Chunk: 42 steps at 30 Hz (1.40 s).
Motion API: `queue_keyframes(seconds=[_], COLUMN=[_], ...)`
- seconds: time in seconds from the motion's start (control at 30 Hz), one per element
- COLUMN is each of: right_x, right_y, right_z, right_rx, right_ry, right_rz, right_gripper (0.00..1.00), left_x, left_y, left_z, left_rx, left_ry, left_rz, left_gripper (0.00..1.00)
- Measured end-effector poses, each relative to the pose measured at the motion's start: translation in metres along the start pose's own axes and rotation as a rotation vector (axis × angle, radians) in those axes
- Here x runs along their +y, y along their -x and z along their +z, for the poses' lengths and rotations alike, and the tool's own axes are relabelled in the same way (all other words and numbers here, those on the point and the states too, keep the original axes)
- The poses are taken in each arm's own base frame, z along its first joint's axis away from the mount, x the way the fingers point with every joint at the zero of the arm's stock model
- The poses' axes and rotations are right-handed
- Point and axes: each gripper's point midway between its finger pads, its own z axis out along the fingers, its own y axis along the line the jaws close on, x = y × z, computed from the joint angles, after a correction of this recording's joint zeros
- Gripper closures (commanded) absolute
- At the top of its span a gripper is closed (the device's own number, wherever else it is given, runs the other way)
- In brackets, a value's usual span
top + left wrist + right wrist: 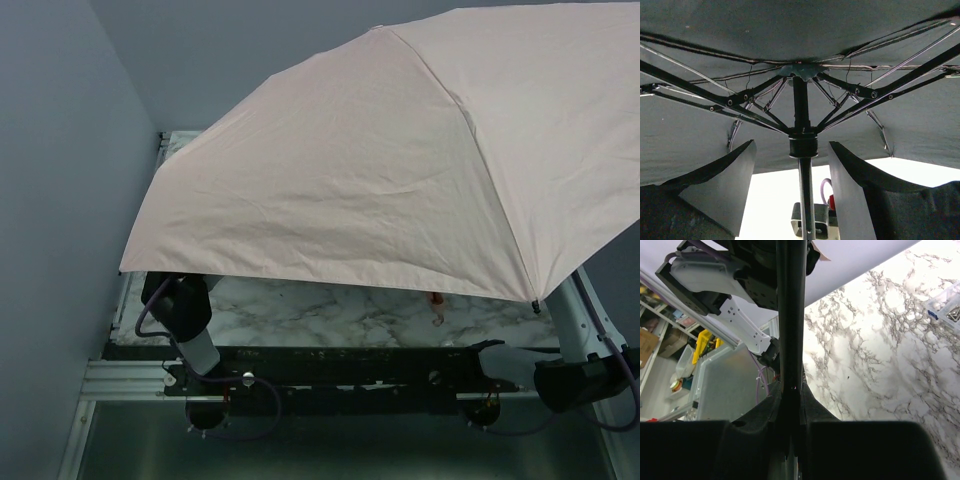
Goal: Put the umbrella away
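Looking down on umbrella [400,170], fully open, pink canopy tilting over most of marble surface [330,312] and hiding its far part. Reaching up under the canopy from the near edge with both arms. Clamping right gripper [790,400] tight around black shaft [790,315], fingers pressing it from both sides. Holding left gripper [792,150] partly open below the ribs, fingers [725,185] standing apart on either side of the shaft and its runner, touching neither. Showing clear box [947,305] of small parts on the surface in the right wrist view, and small orange object [437,305] lying just under the canopy's near rim.
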Motion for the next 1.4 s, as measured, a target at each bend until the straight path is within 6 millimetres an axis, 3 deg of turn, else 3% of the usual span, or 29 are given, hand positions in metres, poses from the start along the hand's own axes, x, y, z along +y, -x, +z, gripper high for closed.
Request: queue_keyframes(seconds=[0.33,1.23,1.4], right_x=[-0.001,-0.006,-0.006], right_y=[0.001,0.002,0.002], right_z=[0.0,0.0,0.0], right_rx=[-0.002,-0.01,-0.01], right_ry=[-0.006,-0.033,-0.037], right_rz=[0.001,0.0,0.004], right_gripper=[0.99,0.99,0.99], left_x=[-0.006,-0.008,-0.008], left_y=[0.011,-0.002,-0.006], left_z=[0.007,0.009,0.007], left_rx=[-0.089,-0.033,-0.014], left_ry=[-0.046,-0.064,-0.068], left_rz=[0.017,-0.057,-0.072], left_gripper=[0.55,0.5,0.57])
